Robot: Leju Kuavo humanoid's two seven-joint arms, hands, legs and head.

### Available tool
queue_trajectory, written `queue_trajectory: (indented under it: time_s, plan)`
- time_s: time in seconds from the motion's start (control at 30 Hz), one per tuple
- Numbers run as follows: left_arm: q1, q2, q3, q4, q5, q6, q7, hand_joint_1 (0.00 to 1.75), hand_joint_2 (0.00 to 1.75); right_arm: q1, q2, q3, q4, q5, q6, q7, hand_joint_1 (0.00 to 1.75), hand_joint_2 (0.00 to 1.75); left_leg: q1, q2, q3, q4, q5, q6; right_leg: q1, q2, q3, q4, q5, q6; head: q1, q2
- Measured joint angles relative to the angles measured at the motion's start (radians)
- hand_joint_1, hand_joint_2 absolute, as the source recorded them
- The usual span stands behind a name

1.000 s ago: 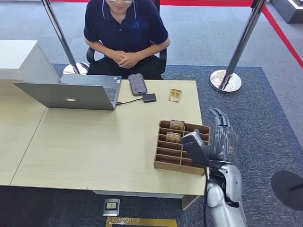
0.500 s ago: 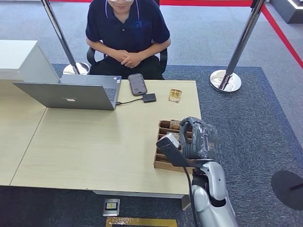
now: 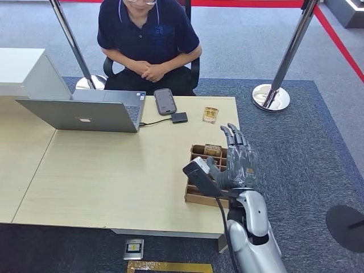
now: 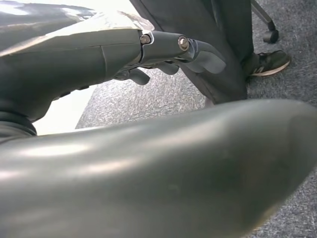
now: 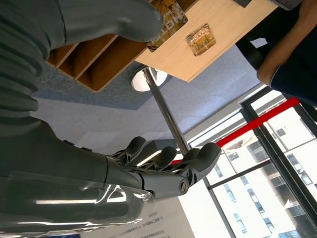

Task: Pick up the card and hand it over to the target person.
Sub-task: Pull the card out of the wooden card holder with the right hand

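Where slats divide the wooden tray (image 3: 197, 196), right hand (image 3: 236, 162) splayed, empty.

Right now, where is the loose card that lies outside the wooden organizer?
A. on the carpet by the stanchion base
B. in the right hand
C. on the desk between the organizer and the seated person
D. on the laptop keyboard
C. The loose card lies flat on the desk, beyond the wooden organizer toward the seated person; the right hand hovers over the organizer with fingers spread.

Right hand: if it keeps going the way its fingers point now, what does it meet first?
Likely the card standing in the rack's far slot, just beyond the right hand. The hand may be above the rack, and depth is unclear, so it could pass over it.
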Motion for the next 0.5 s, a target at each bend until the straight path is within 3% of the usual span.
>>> queue_trajectory:
  time_s: [0.13, 0.3, 0.5]
  plan:
    - [0.0, -0.001, 0.0, -0.001, 0.003, 0.002, 0.007, 0.0, 0.0, -0.011, 0.005, 0.007, 0.029, 0.011, -0.002, 0.011, 0.63, 1.75, 0.0, 0.0, 0.0, 0.0, 0.0, 0.0, 0.0, 0.0, 0.0, 0.0, 0.0, 0.0, 0.0, 0.0]
    - [0.0, -0.002, 0.0, 0.0, 0.006, 0.005, 0.012, 0.0, 0.0, -0.03, 0.011, 0.02, 0.069, 0.024, -0.003, 0.022, 1.0, 1.75, 0.0, 0.0, 0.0, 0.0, 0.0, 0.0, 0.0, 0.001, 0.0, 0.0, 0.0, 0.0, 0.0, 0.0]
    - [0.0, 0.0, -0.004, 0.0, 0.001, 0.002, 0.013, 0.0, 0.0, -0.05, 0.018, 0.019, 0.106, 0.025, -0.001, 0.037, 1.01, 1.75, 0.0, 0.0, 0.0, 0.0, 0.0, 0.0, 0.0, 0.0, 0.0, 0.0, 0.0, 0.0, 0.0, 0.0]
